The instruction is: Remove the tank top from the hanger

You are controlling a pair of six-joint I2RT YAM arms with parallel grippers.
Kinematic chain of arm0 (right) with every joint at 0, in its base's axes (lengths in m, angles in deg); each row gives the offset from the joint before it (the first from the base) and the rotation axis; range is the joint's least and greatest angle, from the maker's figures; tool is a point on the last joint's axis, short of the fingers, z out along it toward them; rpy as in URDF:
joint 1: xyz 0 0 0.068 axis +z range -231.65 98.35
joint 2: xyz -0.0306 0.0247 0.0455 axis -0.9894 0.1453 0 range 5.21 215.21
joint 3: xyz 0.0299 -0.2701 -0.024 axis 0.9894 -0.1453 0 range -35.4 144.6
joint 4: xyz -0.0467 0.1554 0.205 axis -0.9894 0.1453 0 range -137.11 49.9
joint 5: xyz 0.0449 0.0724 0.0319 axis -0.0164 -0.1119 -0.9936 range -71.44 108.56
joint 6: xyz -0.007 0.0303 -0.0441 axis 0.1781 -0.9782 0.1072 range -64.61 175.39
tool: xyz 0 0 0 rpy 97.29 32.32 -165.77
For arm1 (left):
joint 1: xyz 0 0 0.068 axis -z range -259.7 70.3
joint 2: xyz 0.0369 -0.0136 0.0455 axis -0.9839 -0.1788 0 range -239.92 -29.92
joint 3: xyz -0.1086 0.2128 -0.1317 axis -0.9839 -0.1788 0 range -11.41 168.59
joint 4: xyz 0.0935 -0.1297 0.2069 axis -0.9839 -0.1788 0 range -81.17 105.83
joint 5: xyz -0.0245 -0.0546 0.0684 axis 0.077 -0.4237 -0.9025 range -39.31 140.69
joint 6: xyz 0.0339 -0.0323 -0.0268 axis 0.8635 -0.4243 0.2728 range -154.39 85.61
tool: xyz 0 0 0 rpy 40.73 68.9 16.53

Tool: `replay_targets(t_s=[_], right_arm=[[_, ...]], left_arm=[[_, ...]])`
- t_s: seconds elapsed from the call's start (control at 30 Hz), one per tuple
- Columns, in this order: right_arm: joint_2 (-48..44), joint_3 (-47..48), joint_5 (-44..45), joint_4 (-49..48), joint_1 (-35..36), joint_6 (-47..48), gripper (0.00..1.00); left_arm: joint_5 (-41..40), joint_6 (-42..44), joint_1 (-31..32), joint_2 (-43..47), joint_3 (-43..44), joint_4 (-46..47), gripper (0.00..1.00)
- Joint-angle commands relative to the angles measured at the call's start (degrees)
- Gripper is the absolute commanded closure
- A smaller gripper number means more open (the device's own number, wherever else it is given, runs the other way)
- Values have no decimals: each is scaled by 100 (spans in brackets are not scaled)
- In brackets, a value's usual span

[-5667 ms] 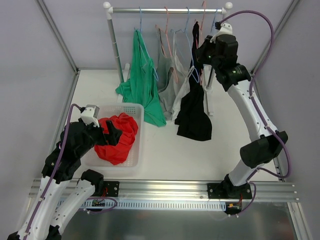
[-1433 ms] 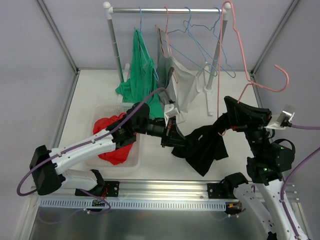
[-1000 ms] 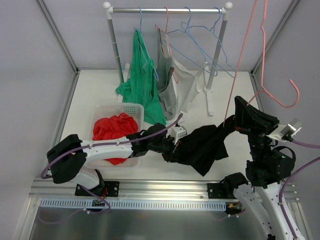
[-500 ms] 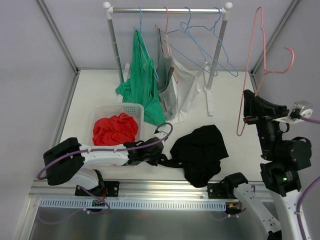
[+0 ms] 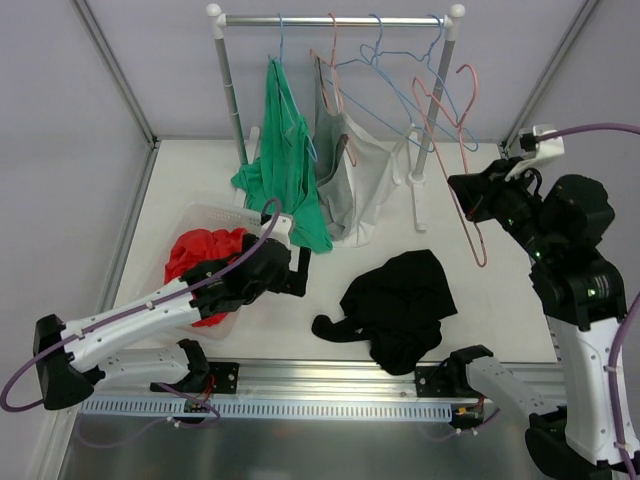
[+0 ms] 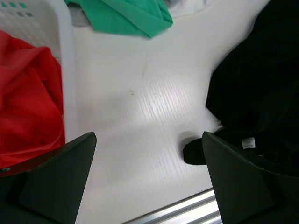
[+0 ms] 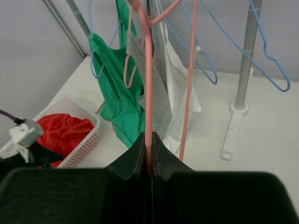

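Since the black tank top (image 5: 395, 305) lies crumpled on the table (image 5: 200, 180) with no hanger in it, we judge the removal itself done. The left end effector (image 6: 148, 137) hangs just beside the garment, between it and the white basket (image 5: 215, 215), its fingers spread wide with nothing between them. The right end effector (image 7: 149, 140), raised well apart to the right, is pressed together on the wire of the bare pink hanger (image 7: 148, 84). We take the step in hand to be the return of the bare hanger. The next move likely calls for hooking the hanger onto the rail (image 5: 330, 20), or for the left arm to take up the garment for the basket.
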State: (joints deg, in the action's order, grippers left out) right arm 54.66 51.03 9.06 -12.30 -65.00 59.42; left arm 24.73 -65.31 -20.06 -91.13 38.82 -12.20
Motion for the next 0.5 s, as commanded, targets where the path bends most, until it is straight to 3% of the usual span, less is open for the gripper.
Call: replay_targets(t_s=[0.0,0.23,0.37,0.47], right_arm=[[240,225,-350,45,-214,115,100],[943,962,-763,-62,-837,282,100],[1461,1332,-1631,17,-1285,300,100],[2005,1525,-2657,17,-1646,203,100]], left_arm=[[-51,375,-75,382,451,-563,1],[794,736,-66,320,1137,-572,1],[434,657,-110,478,1392,-677,1],[486,508,-548,426,1777,-958,1]])
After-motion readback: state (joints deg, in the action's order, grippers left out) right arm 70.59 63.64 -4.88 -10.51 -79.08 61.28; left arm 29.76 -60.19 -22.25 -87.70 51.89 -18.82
